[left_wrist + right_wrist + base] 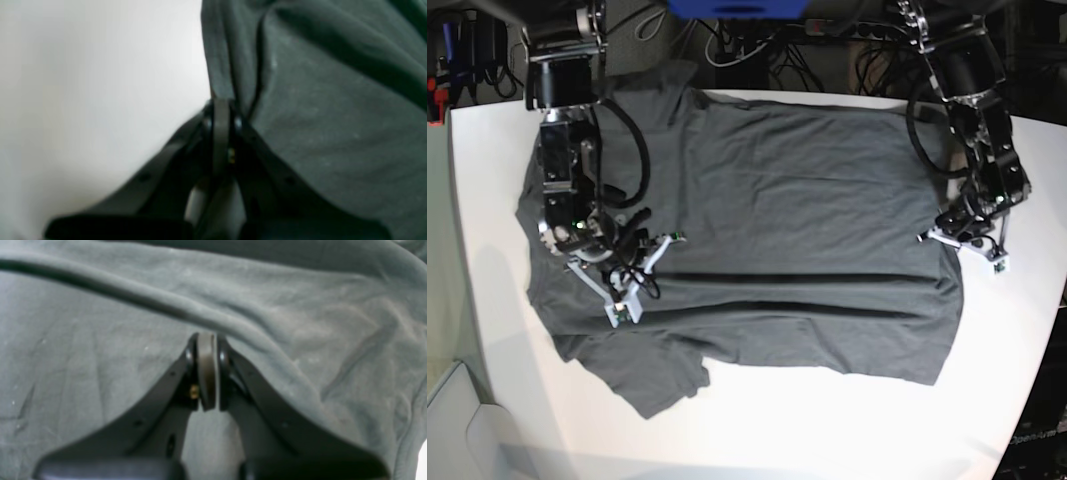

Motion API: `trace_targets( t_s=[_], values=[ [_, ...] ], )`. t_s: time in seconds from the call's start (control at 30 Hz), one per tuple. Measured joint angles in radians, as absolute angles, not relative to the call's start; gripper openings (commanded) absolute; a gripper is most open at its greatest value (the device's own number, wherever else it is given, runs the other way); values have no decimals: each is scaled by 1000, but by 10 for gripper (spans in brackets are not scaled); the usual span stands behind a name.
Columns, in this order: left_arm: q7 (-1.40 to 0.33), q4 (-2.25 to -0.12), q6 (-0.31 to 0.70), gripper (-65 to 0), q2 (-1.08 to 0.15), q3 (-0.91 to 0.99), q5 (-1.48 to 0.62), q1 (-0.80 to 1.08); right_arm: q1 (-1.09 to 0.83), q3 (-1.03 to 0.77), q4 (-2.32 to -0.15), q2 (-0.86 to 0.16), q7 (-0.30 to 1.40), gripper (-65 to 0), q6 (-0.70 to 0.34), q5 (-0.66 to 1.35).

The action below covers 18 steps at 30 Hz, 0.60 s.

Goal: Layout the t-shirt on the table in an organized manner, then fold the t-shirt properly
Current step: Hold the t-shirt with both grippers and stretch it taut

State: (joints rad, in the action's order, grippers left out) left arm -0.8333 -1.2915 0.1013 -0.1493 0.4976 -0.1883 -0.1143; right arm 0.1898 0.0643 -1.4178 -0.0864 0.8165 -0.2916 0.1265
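Note:
The dark charcoal-grey t-shirt (pixel 777 200) lies spread across the white table (pixel 827 420), its collar end at the view's left and its hem at the right. A long raised crease runs across its lower half. My right gripper (pixel 649 282) sits at the left end of that crease. In the right wrist view it (pixel 206 340) is shut and empty above the t-shirt (pixel 300 323). My left gripper (pixel 957 250) is at the hem edge. In the left wrist view it (pixel 222 106) is shut and empty above the t-shirt (pixel 333 116), with bare table (pixel 83 100) beside it.
Cables and dark equipment (pixel 767 50) crowd the table's far edge behind both arm bases. The table's left edge curves near the sleeve (pixel 657 380). A strip of bare white table runs along the front and right of the shirt.

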Motion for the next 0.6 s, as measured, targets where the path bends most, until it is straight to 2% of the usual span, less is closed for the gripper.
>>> trace_targets(
  t_s=[0.3,0.47,0.6],
  values=[
    [-834,-1404,101,-650,-149,498,-192,-91,190,65,-1417,-86,816,-650,-292,126],
    [-822,-1309,101,-650,-151,439,-191,-97,190,64,-1417,-86,815,-650,-292,126],
    [-745,-1262,101,-650,-149,384,-192,-109,190,64,-1417,-86,816,-650,-292,126]
  ],
)
